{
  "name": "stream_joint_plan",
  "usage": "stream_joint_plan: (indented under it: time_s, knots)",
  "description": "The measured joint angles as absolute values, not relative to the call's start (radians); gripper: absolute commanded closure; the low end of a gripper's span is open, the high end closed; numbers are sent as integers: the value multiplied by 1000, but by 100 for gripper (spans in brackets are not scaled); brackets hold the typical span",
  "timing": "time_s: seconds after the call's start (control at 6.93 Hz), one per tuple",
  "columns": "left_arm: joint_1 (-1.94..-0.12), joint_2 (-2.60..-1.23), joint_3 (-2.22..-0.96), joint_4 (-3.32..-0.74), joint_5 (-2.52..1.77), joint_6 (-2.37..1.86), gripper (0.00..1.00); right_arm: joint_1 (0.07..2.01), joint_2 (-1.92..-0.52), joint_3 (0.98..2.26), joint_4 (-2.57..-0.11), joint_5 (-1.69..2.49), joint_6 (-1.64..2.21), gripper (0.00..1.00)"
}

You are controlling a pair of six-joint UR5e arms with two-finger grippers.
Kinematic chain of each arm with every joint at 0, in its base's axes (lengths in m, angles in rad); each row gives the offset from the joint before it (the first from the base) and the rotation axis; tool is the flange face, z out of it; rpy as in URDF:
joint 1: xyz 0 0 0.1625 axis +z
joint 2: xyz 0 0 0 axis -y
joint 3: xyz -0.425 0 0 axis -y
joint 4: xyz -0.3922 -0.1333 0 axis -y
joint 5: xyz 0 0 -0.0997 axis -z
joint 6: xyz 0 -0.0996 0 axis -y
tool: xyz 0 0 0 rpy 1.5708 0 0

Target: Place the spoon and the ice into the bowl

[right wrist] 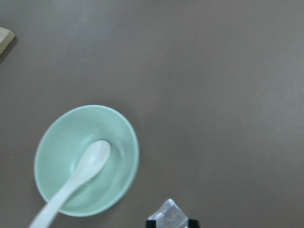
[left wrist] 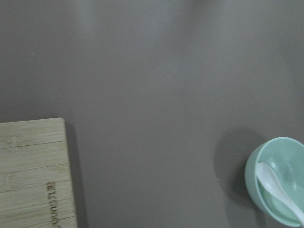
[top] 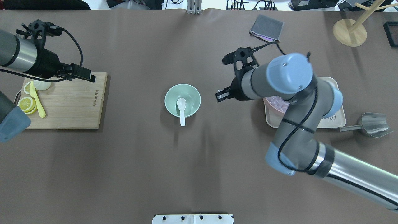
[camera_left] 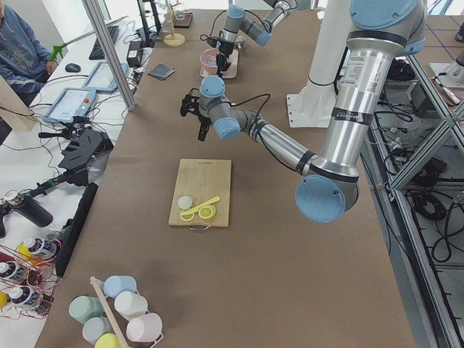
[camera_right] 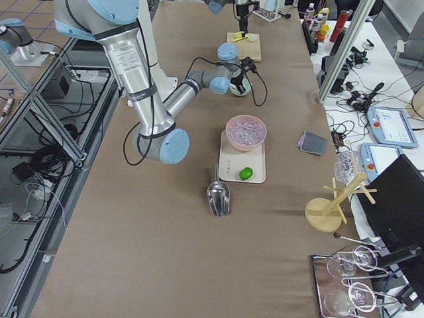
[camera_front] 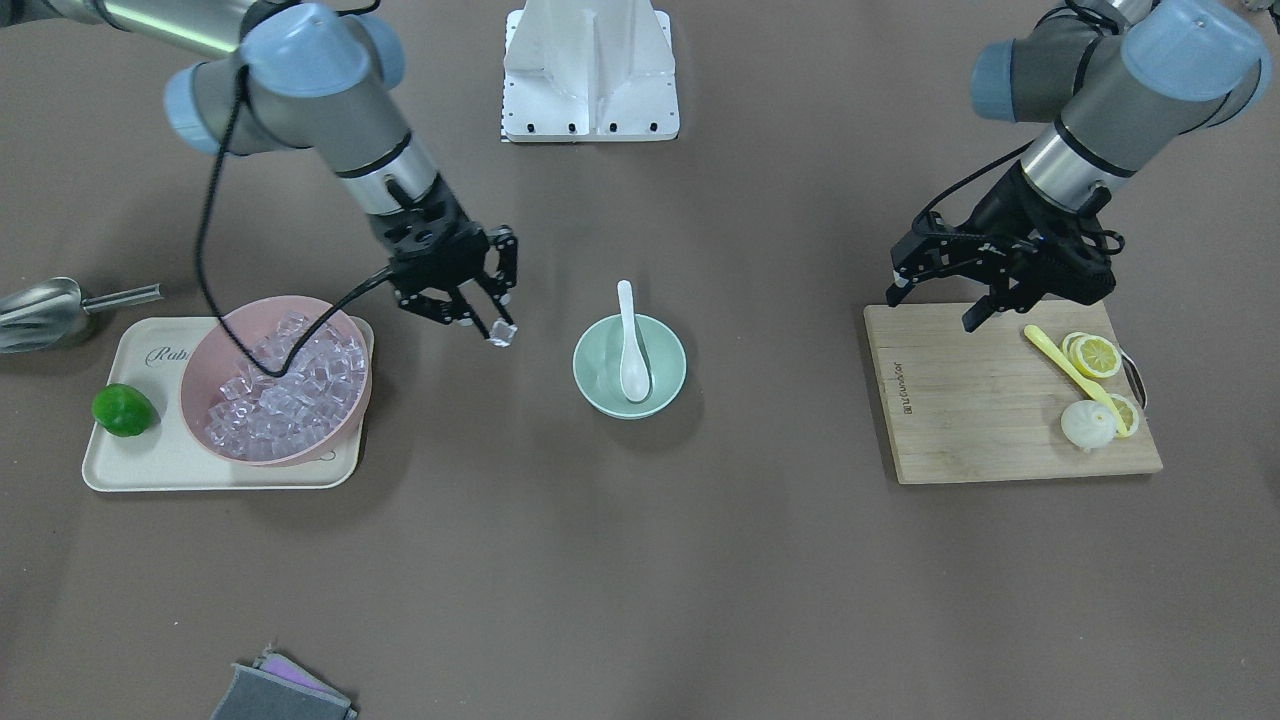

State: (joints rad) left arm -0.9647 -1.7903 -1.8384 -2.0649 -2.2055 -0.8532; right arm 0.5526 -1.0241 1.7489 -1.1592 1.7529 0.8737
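Note:
The white spoon (camera_front: 632,352) lies in the mint-green bowl (camera_front: 600,368) at the table's middle, scoop down inside and handle over the rim. Both show in the overhead view, the spoon (top: 181,107) and the bowl (top: 172,99), and in the right wrist view, the spoon (right wrist: 83,171) and the bowl (right wrist: 118,142). My right gripper (camera_front: 495,320) is shut on a clear ice cube (camera_front: 502,333), held above the table between the pink bowl and the green bowl. The cube shows in the right wrist view (right wrist: 168,217). My left gripper (camera_front: 935,310) is open and empty over the cutting board's edge.
A pink bowl (camera_front: 330,320) full of ice cubes sits on a cream tray (camera_front: 130,465) with a green lime (camera_front: 124,410). A metal scoop (camera_front: 40,310) lies beside the tray. The cutting board (camera_front: 960,420) holds lemon slices (camera_front: 1095,355), a yellow utensil (camera_front: 1065,365) and a white bun-like lump (camera_front: 1085,425).

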Motion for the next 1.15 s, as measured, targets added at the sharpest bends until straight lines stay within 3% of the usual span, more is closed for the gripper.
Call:
stream_joint_plan:
  time_s: [0.29,0.43,0.58,1.15]
  knots:
    - [-980,-1784,-1822,-2066,-2218,-826,2,454,-924,1692,-1193,1615,972,100]
    - [-981,-1783,-1819,-2066,-2219,-824,2,443,-906,1676,-1201,1592,986,45]
    - [-981,-1782,-1818,-2066,-2219,-824,2,439,-899,1669,-1204,1575,1000,0]
    - [-982,-1770,-1816,-2064,-2221,-824,2,466,-917,1687,-1204,1577,1052,0]
